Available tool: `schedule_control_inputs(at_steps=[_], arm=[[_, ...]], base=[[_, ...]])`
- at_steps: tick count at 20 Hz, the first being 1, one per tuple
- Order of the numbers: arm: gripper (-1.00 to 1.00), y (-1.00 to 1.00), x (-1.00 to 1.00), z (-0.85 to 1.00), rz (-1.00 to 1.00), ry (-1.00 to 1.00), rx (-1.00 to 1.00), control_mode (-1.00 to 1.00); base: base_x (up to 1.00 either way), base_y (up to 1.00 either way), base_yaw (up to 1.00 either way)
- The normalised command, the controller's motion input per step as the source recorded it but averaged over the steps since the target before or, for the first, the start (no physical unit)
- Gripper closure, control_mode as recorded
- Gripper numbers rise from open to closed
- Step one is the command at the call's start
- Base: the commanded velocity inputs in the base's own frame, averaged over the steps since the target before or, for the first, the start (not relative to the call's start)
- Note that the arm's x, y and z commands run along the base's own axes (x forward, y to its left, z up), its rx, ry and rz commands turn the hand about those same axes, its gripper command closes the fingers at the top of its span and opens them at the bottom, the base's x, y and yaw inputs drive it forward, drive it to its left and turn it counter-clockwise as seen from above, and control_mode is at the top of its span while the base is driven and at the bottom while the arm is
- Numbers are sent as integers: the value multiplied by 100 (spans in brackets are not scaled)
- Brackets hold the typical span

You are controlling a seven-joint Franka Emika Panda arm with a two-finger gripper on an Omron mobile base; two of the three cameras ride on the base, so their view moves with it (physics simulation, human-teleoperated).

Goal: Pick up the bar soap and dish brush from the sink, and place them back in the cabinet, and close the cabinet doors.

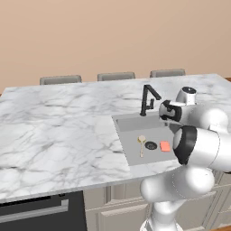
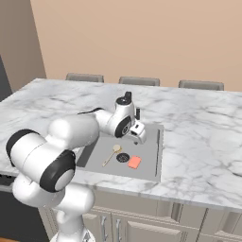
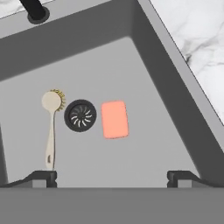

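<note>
My hand [image 3: 112, 177] hangs over the sink [image 3: 175, 78], fingers spread wide, grasping nothing. Soap [image 3: 114, 119] lies flat on the basin floor just beside the drain [image 3: 80, 115]; brush [image 3: 51, 131] lies on the drain's other side. I'd go soap first: center over it, straddle its narrow sides, drop straight down, avoid the drain.

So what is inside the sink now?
On the sink floor lie the dish brush, the round drain and the bar soap, all apart. Nothing covers them.
</note>
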Motion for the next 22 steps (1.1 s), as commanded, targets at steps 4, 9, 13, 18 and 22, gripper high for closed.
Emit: schedule_control_inputs(at_steps=[4,9,13,18,22], arm=[[-100,-4,19,-28,0,0,0,-100],[-100,-14,14,-25,0,0,2,-100],[-100,-12,8,-23,0,0,2,-100],[-100,-8,1,-23,0,1,2,-100],[-100,0,9,-34,0,1,0,-100]], base=[[0,0,0],[0,0,0],[0,0,0],[0,0,0],[0,0,0]])
